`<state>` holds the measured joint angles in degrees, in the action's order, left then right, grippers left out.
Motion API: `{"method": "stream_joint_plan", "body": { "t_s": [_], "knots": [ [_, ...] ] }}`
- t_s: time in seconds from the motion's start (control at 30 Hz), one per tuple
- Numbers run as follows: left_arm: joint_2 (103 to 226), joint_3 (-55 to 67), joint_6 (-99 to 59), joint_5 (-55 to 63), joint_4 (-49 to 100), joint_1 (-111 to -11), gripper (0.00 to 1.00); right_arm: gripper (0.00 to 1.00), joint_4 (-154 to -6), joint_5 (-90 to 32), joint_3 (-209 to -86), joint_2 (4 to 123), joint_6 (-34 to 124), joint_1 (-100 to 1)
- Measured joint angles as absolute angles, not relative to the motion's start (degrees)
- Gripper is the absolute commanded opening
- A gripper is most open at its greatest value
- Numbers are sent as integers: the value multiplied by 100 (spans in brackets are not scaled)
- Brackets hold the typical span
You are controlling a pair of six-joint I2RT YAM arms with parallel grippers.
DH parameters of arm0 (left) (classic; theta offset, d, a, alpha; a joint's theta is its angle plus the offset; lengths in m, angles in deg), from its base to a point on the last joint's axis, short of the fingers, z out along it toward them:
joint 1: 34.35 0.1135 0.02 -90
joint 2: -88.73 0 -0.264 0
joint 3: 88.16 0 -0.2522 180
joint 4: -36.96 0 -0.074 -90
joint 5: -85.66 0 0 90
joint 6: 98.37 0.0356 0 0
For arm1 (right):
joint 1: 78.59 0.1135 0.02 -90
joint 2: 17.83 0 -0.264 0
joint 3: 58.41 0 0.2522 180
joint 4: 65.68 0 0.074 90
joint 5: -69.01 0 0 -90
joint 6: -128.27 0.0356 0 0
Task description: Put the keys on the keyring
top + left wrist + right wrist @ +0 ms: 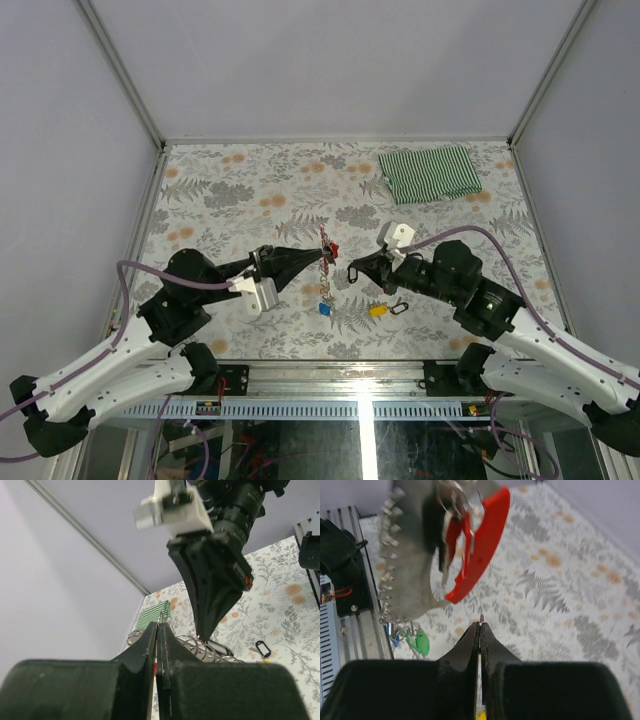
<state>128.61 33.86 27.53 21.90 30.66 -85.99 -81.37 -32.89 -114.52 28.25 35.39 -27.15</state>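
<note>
Left gripper (316,257) pinches the dangling keyring (331,248), right gripper (353,272) is pressed shut (on what, can't tell), so any swing could spoil threading.

- Table (250,200): pale cover printed with grey leaves and orange blooms.
- Towel (430,173): green and white stripes.
- Keyring (485,540): red clip with a silver-grey chain (387,555).
- Blue key (325,309), yellow key (378,311), green key (422,642): coloured heads.
- Loop (401,306): black.
- Left gripper (322,258) and right gripper (352,272): black fingers, each with a white block behind.
- Cable (470,229): purple.
- Walls (330,60): plain pale lilac-grey.
</note>
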Motion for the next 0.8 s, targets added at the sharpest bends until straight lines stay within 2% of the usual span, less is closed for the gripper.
{"method": "stream_joint_plan", "body": {
  "t_s": [0.33, 0.8],
  "knots": [
    [13044, 3379, 3972, 2175, 3118, -8599, 0, 0, -7372, -3815, -11506, 2303, 2442, -2715],
    [13195, 3372, 5758, 1511, 3096, -8850, 0, 0, -6843, -4327, -11506, 2117, 1430, -2715]
  ]
}}
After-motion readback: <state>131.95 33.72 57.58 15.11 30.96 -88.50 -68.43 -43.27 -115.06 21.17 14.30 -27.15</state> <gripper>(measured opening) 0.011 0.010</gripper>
